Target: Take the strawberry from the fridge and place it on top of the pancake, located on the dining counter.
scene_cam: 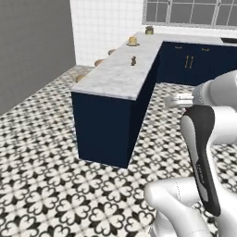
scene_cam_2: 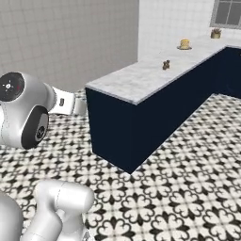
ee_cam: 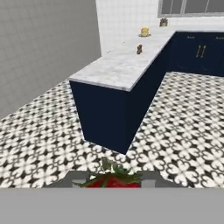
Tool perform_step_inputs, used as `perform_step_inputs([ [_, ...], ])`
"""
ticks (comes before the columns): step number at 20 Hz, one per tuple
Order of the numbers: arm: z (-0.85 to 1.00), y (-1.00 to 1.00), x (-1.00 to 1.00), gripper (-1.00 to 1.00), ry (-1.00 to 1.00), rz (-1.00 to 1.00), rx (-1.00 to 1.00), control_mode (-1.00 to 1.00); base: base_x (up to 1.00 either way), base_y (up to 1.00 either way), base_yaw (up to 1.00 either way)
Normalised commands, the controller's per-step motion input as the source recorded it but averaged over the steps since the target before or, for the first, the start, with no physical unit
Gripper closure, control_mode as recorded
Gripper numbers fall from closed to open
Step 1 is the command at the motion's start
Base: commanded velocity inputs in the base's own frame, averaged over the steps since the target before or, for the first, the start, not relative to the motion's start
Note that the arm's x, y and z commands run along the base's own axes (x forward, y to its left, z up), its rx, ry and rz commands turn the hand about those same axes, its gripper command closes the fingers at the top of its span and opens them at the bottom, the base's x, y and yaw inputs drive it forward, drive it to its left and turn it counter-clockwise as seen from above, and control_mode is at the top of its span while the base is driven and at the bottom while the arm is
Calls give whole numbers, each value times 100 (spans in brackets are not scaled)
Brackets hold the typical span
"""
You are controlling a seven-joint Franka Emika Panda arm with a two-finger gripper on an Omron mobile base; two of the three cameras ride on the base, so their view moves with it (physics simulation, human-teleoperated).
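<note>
In the hand view my gripper (ee_cam: 112, 181) is shut on the strawberry (ee_cam: 113, 179), a red berry with green leaves held between the two fingertips at the bottom of the picture. The dining counter (scene_cam: 115, 76) (scene_cam_2: 136, 82) (ee_cam: 116, 70), white-grey marble on a navy base, stands ahead of me across the patterned floor. The pancake (scene_cam: 133, 40) (scene_cam_2: 184, 44) (ee_cam: 145, 32) sits on its plate far down the counter, well away from my hand. The fridge is out of view.
A small dark object (scene_cam: 134, 60) (scene_cam_2: 165, 65) (ee_cam: 139, 49) stands mid-counter, and a jar-like thing (scene_cam: 149, 30) (ee_cam: 163, 22) sits at the back under the window. Wooden stools (scene_cam: 98, 62) line the counter's left side. Navy cabinets with brass handles (scene_cam: 190, 62) stand to the right.
</note>
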Motion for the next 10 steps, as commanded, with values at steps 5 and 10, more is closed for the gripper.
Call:
perform_step_inputs([
  [5, 0, 0, 0, 100, 0, 0, 0, 100, 56, 100, -16],
  [10, 0, 0, 0, 100, 0, 0, 0, 100, 59, 100, -18],
])
